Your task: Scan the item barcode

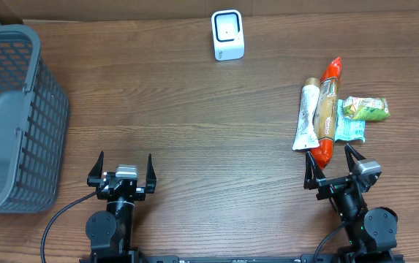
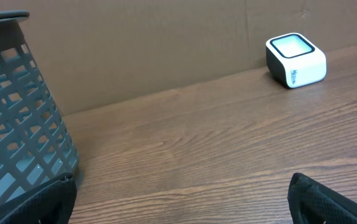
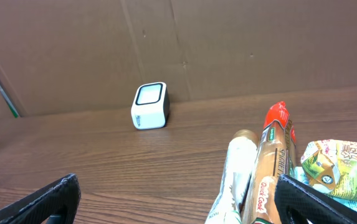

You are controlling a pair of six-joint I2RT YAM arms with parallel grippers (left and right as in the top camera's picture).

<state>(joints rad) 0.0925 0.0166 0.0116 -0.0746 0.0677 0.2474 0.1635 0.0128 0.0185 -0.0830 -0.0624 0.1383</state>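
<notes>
A white barcode scanner [image 1: 228, 35] with a dark window stands at the back of the table; it also shows as the scanner [image 2: 295, 60] and the scanner [image 3: 149, 106]. At the right lies a group of packets: a red-ended spaghetti pack [image 1: 328, 109], a white tube pack [image 1: 308, 117], and a green snack bag [image 1: 365, 109] on a pale packet [image 1: 349, 130]. My right gripper [image 1: 334, 159] stands open just in front of the spaghetti pack [image 3: 273, 162], holding nothing. My left gripper [image 1: 125, 166] is open over bare wood at the front left.
A grey plastic basket [image 1: 8, 120] fills the left side of the table, close to my left gripper; its wall is the basket [image 2: 16, 124] in the left wrist view. A cardboard wall [image 3: 228, 43] runs behind the table.
</notes>
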